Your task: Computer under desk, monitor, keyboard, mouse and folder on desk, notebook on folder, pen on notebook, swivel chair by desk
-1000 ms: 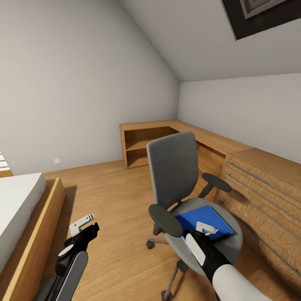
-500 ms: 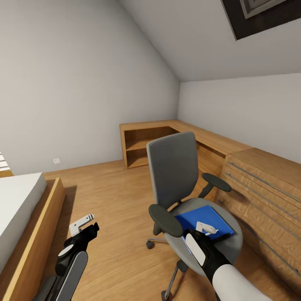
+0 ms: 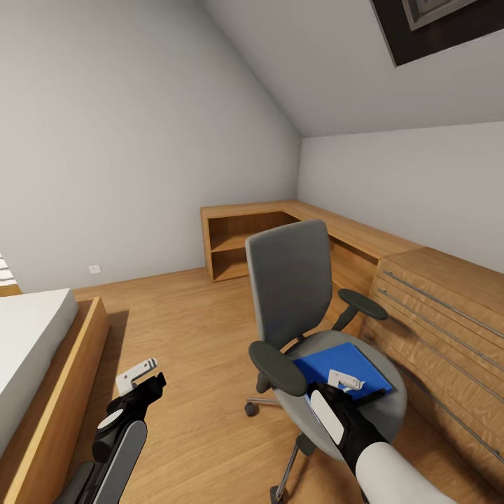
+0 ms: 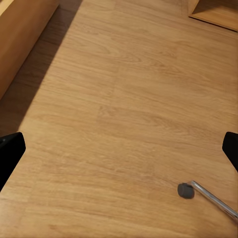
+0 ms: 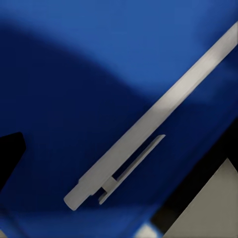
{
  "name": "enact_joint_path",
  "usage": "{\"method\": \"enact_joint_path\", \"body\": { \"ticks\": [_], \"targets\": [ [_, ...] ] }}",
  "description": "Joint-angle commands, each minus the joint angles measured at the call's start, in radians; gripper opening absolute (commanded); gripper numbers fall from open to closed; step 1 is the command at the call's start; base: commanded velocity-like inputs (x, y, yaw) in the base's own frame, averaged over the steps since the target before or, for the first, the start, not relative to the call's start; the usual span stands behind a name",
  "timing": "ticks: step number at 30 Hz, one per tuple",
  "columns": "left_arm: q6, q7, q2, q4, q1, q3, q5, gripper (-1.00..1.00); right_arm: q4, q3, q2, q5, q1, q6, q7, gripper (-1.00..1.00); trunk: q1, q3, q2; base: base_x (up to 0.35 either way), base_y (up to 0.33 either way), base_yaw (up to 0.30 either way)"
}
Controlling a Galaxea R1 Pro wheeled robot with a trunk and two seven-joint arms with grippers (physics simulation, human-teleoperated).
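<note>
blue folder (flat cover) carries a white clipped pen.

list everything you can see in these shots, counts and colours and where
swivel chair: one, grey with black armrests, on the floor beside the drawer unit
blue item: one, blue, flat on the chair seat; folder or notebook, cannot tell
pen: one, pale grey, lying on the blue item
corner desk: one, wood, along the far walls, open shelves at its left end
drawer unit: one, wood, right of the chair
bed: one, white top, wooden frame, at left
left gripper: one, black fingers, above the floor, open
right gripper: one, over the blue item, fingers apart
</note>
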Motion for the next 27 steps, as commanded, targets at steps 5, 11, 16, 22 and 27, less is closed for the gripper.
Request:
{"method": "enact_joint_path", "body": {
  "ticks": [5,11,16,22,27],
  "targets": [
    [0.003,0.007,0.000,-0.001,-0.001,-0.001,0.007,1.00,0.006,0.004,-0.001,-0.015,0.001,0.005,-0.007,1.00,0.000,-0.001,0.000,0.000,0.000,0.000],
    [0.003,0.007,0.000,-0.001,-0.001,-0.001,0.007,1.00,0.006,0.004,-0.001,-0.014,0.000,0.005,-0.007,-1.00,0.000,-0.001,0.000,0.000,0.000,0.000],
    [0.003,0.007,0.000,-0.002,0.000,-0.001,0.007,1.00,0.006,0.004,-0.001,-0.014,0.000,0.005,-0.007,-1.00,0.000,-0.001,0.000,0.000,0.000,0.000],
    [0.003,0.007,0.000,-0.002,-0.001,-0.001,0.007,1.00,0.006,0.009,-0.001,-0.014,0.000,0.005,-0.007,-1.00,0.000,-0.001,0.000,0.000,0.000,0.000],
    [0.003,0.007,0.000,-0.001,-0.001,-0.001,0.007,1.00,0.006,0.012,-0.001,-0.015,0.000,0.005,-0.007,-1.00,0.000,-0.001,0.000,0.000,0.000,0.000]
  ]
}}
